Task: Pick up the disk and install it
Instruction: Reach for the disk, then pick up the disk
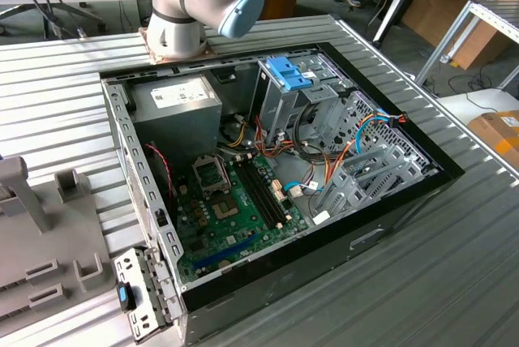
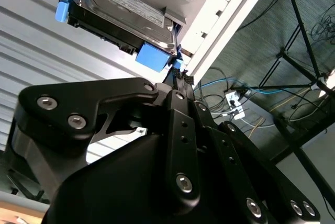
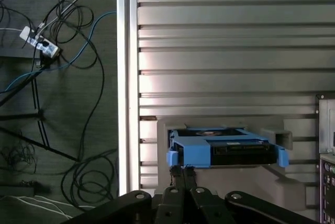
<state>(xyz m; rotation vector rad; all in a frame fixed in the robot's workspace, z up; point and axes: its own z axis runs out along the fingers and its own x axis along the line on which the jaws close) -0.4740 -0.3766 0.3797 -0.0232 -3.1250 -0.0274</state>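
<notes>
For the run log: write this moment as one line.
claw: beside the disk, at one blue-railed end | the disk: lying in grey holder on ribbed table | computer case: open

The flat grey metal disk (image 3: 238,153) with bright blue plastic rails sits in a pale grey holder (image 3: 251,185) on the ribbed metal table (image 3: 225,51). At its seven o'clock corner is the black gripper (image 3: 182,170), fingertips pressed together.
</notes>
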